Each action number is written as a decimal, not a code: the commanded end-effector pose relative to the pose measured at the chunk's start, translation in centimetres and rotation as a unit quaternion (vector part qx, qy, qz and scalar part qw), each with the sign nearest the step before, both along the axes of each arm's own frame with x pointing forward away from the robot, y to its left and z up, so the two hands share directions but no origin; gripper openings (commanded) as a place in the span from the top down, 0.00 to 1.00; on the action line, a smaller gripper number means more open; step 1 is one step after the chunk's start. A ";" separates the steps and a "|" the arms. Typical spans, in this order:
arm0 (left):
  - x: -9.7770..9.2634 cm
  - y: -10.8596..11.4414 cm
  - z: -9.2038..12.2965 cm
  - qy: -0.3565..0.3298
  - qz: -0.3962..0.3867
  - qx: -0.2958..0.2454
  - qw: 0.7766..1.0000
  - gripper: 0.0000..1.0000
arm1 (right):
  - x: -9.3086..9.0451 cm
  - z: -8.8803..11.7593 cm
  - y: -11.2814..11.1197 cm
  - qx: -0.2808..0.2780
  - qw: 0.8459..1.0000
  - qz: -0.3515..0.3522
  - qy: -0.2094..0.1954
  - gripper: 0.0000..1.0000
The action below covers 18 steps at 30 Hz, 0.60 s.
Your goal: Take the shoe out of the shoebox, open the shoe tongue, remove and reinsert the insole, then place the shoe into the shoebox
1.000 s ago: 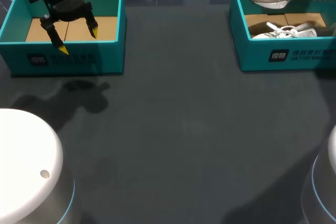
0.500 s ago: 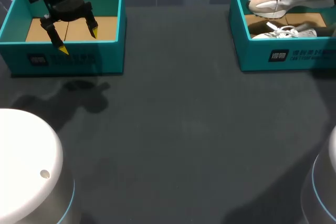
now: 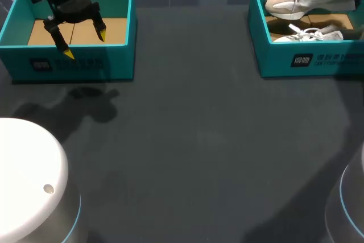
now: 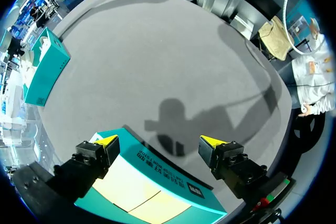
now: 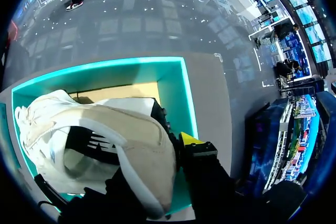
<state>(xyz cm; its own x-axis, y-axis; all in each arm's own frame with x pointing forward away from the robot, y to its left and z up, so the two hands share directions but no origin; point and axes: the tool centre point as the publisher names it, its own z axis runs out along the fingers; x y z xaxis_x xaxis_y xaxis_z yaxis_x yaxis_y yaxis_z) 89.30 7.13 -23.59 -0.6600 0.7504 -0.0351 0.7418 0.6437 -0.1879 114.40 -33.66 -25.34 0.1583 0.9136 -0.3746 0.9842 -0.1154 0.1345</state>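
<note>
You can see a dark label (image 3: 310,59) with white print on the front wall of the right box (image 3: 259,38), at the upper right of the head view. The left box (image 3: 132,32), at the upper left, has a like patch, fainter. Neither print is clear enough to read.

The shoe (image 3: 293,3), cream with white laces, hangs above the back half of the right box. Its long axis runs nearly left to right across the frame. The toe points left, the heel right and a little higher, and the sole faces down. Your right gripper (image 5: 168,156) grips it at the heel end. One yellow fingertip (image 5: 190,140) shows against the heel, and the other is hidden behind the shoe.

A second shoe (image 3: 311,34), white, lies in the box under it, on the brown cardboard floor.

Your left gripper (image 3: 85,44) hangs over the left box with its fingers spread wide and nothing in them. In the left wrist view, that box's front wall runs between them. The dark table (image 3: 193,140) separates the two boxes.
</note>
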 end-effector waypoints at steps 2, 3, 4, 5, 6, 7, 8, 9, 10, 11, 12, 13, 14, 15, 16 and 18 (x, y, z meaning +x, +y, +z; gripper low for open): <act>0.0 0.0 0.0 0.000 0.000 0.001 1.000 0.00 | 1.3 -1.1 0.2 0.000 1.000 -0.006 0.012 1.00; 0.0 0.0 0.0 0.000 0.000 0.001 1.000 0.00 | 1.3 -1.3 0.2 0.001 1.000 -0.009 0.013 1.00; 0.0 0.0 0.0 0.000 0.000 0.001 1.000 0.00 | 1.4 -1.5 0.2 0.002 1.000 -0.012 0.013 1.00; 0.0 0.0 0.0 0.000 0.000 0.001 1.000 0.00 | 1.4 -1.6 0.2 0.004 1.000 -0.012 0.012 1.00; 0.0 0.0 0.0 0.000 0.000 0.001 1.000 0.00 | 1.4 -1.7 0.2 0.004 1.000 -0.012 0.011 1.00; 0.0 0.0 0.0 0.000 0.000 0.001 1.000 0.00 | 1.5 -1.7 0.2 0.003 1.000 -0.012 0.011 1.00; 0.0 0.0 0.0 0.000 0.000 0.001 1.000 0.00 | 1.6 -1.8 0.3 0.003 1.000 -0.011 0.011 1.00; 0.0 0.0 0.0 0.000 0.000 0.001 1.000 0.00 | 1.7 -2.0 0.2 0.002 1.000 -0.010 0.011 1.00; 0.0 0.0 0.0 0.000 0.000 0.001 1.000 0.00 | 1.8 -2.1 0.2 0.003 1.000 -0.008 0.012 1.00; 0.0 0.0 0.0 0.000 0.000 0.001 1.000 0.00 | 1.8 -2.3 0.2 0.003 1.000 -0.007 0.011 1.00; 0.0 0.0 0.0 0.000 0.000 0.001 1.000 0.00 | 1.9 -2.4 0.2 0.004 1.000 -0.006 0.011 1.00; 0.0 0.0 0.0 0.000 0.000 0.001 1.000 0.00 | 1.9 -2.5 0.2 0.004 1.000 -0.004 0.010 1.00; 0.0 0.0 0.0 0.000 0.000 0.001 1.000 0.00 | 2.0 -2.8 0.2 0.005 1.000 -0.003 0.009 1.00; 0.0 0.0 0.0 0.000 0.000 0.001 1.000 0.00 | 2.0 -3.0 0.1 0.006 1.000 -0.003 0.011 1.00; 0.0 0.0 0.0 0.000 0.000 0.001 1.000 0.00 | 2.1 -3.2 0.0 0.010 1.000 -0.001 0.010 1.00; 0.0 0.0 0.0 0.000 0.000 0.001 1.000 0.00 | 2.1 -3.6 0.0 0.009 1.000 0.002 0.010 1.00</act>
<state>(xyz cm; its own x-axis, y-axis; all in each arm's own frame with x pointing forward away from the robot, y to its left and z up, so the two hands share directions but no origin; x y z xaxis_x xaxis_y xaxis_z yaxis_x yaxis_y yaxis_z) 89.30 7.13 -23.59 -0.6600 0.7504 -0.0351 0.7418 0.6437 -0.1879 116.10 -33.43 -28.28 0.1499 0.9197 -0.3629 0.9867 -0.1158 0.1142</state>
